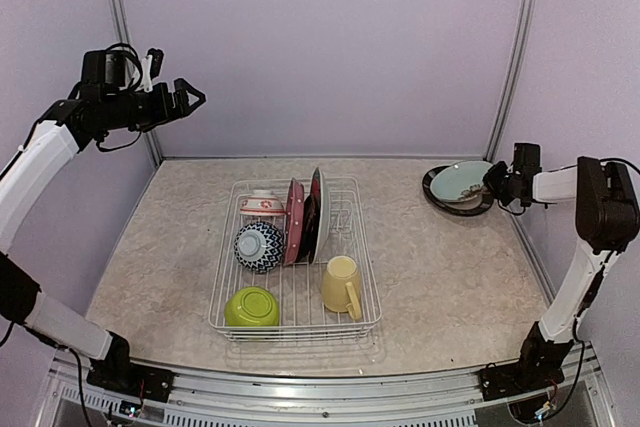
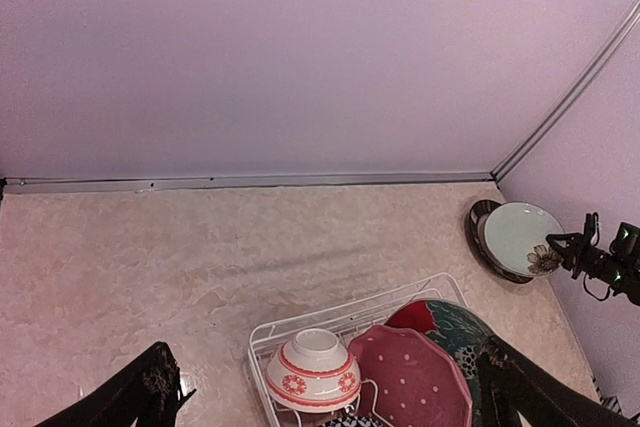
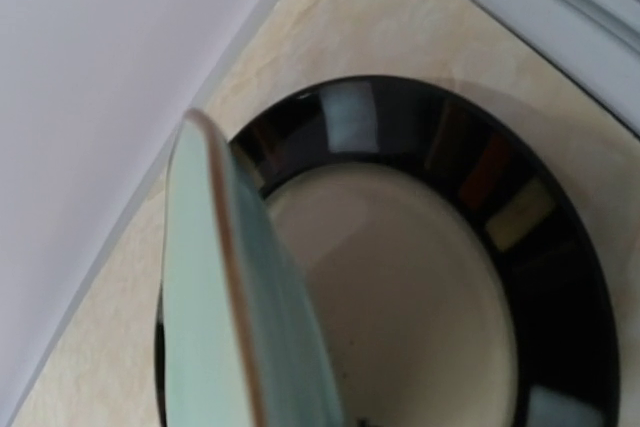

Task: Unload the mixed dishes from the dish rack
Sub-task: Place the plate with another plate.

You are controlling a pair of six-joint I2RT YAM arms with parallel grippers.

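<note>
The white wire dish rack (image 1: pixel 365 277) stands mid-table. It holds a red-white bowl (image 1: pixel 262 204), a blue-patterned bowl (image 1: pixel 259 246), a lime green bowl (image 1: pixel 251 307), a pale yellow mug (image 1: pixel 342 284), and upright pink dotted (image 1: pixel 293 222) and dark green (image 1: pixel 316 209) plates. My left gripper (image 1: pixel 190 97) hangs open high above the table's left side, holding nothing. At the far right my right gripper (image 1: pixel 495 183) is shut on the rim of a pale turquoise plate (image 1: pixel 460 180). That plate tilts over a black-rimmed plate (image 3: pixel 430 277). I cannot tell whether they touch.
The black-rimmed plate (image 1: pixel 438 197) lies in the back right corner near the metal wall post (image 1: pixel 505 77). In the left wrist view the rack's far rim (image 2: pixel 350 312), the red-white bowl (image 2: pixel 313 372) and the pink dotted plate (image 2: pixel 415 379) lie below my spread fingers (image 2: pixel 140 397).
</note>
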